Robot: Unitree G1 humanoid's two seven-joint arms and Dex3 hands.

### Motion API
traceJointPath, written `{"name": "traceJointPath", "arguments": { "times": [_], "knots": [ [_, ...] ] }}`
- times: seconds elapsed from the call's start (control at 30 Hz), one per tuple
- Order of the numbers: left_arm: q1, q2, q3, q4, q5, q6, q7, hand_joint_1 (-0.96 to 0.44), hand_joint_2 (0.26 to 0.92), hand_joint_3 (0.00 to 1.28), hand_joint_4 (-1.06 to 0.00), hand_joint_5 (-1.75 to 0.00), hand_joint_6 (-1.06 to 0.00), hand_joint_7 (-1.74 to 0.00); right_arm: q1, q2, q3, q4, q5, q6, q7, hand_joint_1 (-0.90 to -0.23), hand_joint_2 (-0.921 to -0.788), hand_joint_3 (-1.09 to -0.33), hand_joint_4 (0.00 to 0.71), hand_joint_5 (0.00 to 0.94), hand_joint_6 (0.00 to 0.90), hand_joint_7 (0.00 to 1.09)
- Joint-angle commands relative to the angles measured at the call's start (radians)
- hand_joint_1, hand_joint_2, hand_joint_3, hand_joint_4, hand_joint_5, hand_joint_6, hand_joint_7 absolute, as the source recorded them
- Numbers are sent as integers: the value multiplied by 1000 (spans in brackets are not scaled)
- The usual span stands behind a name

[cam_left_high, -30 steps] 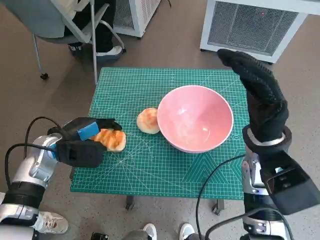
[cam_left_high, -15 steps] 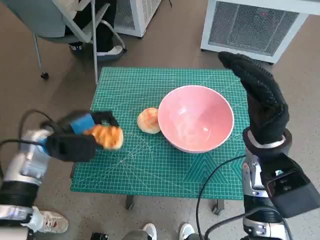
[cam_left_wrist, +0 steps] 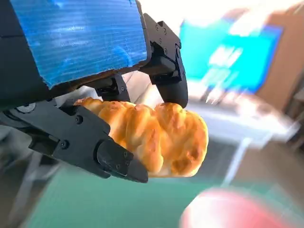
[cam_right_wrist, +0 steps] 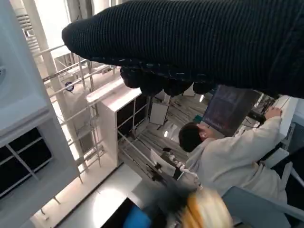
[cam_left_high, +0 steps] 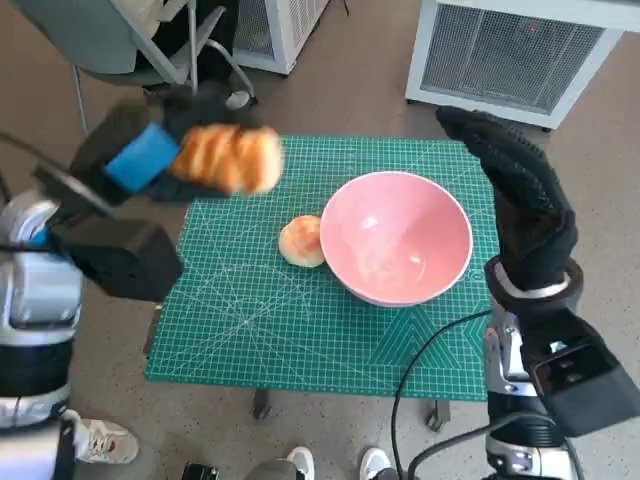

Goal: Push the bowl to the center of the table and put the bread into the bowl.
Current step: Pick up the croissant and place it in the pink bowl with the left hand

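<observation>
My left hand (cam_left_high: 150,150) is raised high above the table's far left corner and grips a golden twisted bread (cam_left_high: 232,158). In the left wrist view the bread (cam_left_wrist: 156,137) sits between the black fingers (cam_left_wrist: 114,159). The pink bowl (cam_left_high: 396,237) stands on the green mat (cam_left_high: 270,320), right of its middle. A round bun (cam_left_high: 302,241) lies on the mat, touching the bowl's left side. My gloved right hand (cam_left_high: 520,195) is held upright beside the bowl's right edge, fingers extended, holding nothing. In the right wrist view the glove (cam_right_wrist: 199,42) fills the top and the bread (cam_right_wrist: 204,211) appears blurred.
A chair (cam_left_high: 130,40) with a seated person's legs stands beyond the table's far left corner. White cabinets (cam_left_high: 520,50) stand behind the table. A person (cam_right_wrist: 223,156) sits at a desk in the right wrist view. Shoes (cam_left_high: 100,445) show at the floor near the table's front edge.
My left hand has lifted the twisted bread from the mat's left edge up and toward the far side. The right hand, bowl and bun stayed put.
</observation>
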Motion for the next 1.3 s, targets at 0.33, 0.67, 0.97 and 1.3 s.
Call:
{"name": "traceJointPath", "arguments": {
  "times": [0.33, 0.67, 0.97, 1.3],
  "knots": [
    [-141, -191, -153, 96, -5, -53, -22, 2, 918, 27, -748, -1057, -668, -1168, 22, -1, 2, -10, 9, 11, 1, -571, -921, -728, 314, 7, 0, 717],
    [-225, -294, -271, 371, 70, -154, -4, 1, 920, 83, -668, -1143, -609, -1226, 46, -11, -6, -55, -4, 22, -9, -572, -921, -729, 314, 7, 0, 718],
    [-271, -362, -329, 579, 103, -212, -16, 1, 921, 133, -622, -1223, -545, -1262, 64, -17, -20, -97, -4, 49, -18, -588, -921, -722, 317, 7, 3, 717],
    [-280, -379, -342, 666, 52, -158, -220, -138, 920, 110, -147, -180, -194, -256, 89, -7, -25, -127, -25, 68, -47, -610, -921, -721, 318, 7, 6, 713]
  ]
}}
